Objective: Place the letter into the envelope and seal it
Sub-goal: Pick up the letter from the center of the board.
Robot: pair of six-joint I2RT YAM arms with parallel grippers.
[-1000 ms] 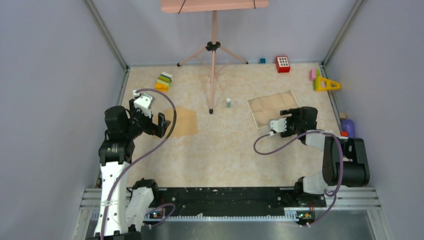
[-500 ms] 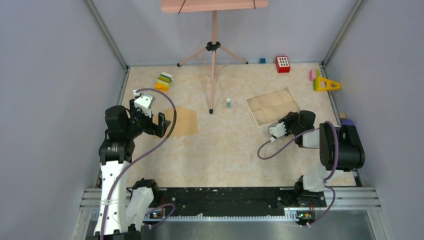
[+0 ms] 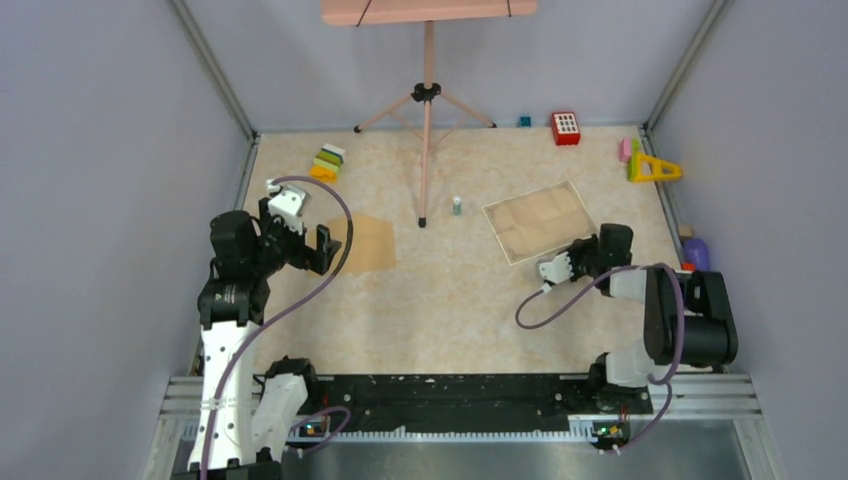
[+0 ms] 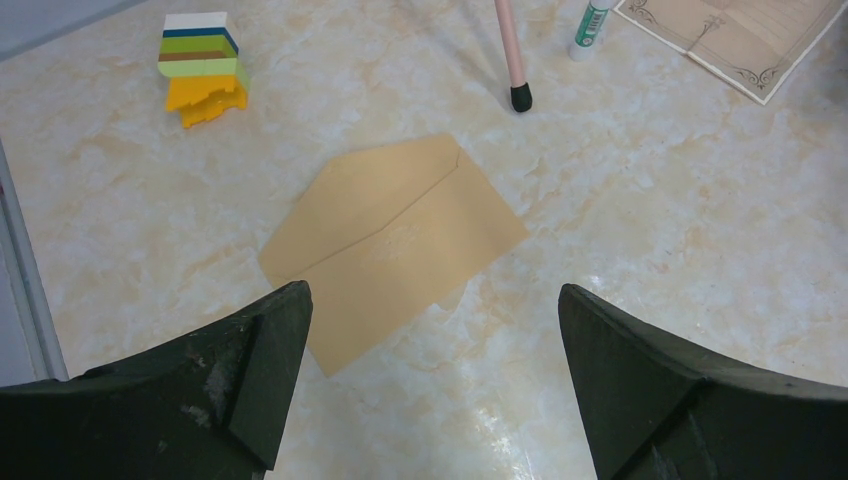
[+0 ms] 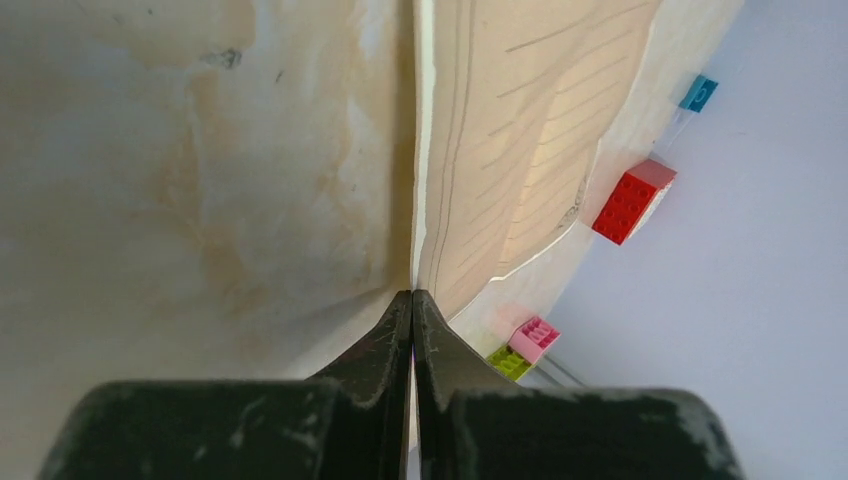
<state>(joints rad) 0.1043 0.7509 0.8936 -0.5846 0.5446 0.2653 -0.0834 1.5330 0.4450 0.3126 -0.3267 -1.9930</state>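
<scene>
Lab test cell; grey panel walls (image 3: 100, 150) (tripod (image 3: 427, 93) inside) enclose table (image 3: 450, 300).

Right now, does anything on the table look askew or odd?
The letter lies turned at an angle, and its near edge is pinched between the right fingers, shut on it. The envelope lies flat, flap open.

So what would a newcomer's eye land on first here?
First the right gripper, shut on the near edge of the letter on the right side of the table. Then the envelope, lying flat on the left with its flap out and the open left gripper beside it.
</scene>
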